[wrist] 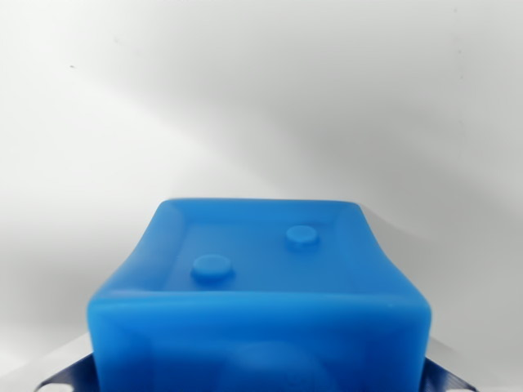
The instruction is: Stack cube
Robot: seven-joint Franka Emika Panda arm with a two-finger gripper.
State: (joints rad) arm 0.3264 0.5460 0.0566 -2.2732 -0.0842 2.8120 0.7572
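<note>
Blue cube (260, 294), two raised studs, unlettered.

Dark ribbed pincer pads (61, 377)

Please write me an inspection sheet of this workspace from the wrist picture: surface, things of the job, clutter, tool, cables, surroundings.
Surface: plain white surface, bare where visible, soft shadows only.
Job's things: one blue cube close under the camera, two round studs on its upper face; no second cube in view.
Clutter: nothing seen.
Tool: only dark blue finger parts at the bottom corners, on both sides of the cube; they hold it between them.
Cables: nothing seen.
Surroundings: nothing seen beyond the white surface.
</note>
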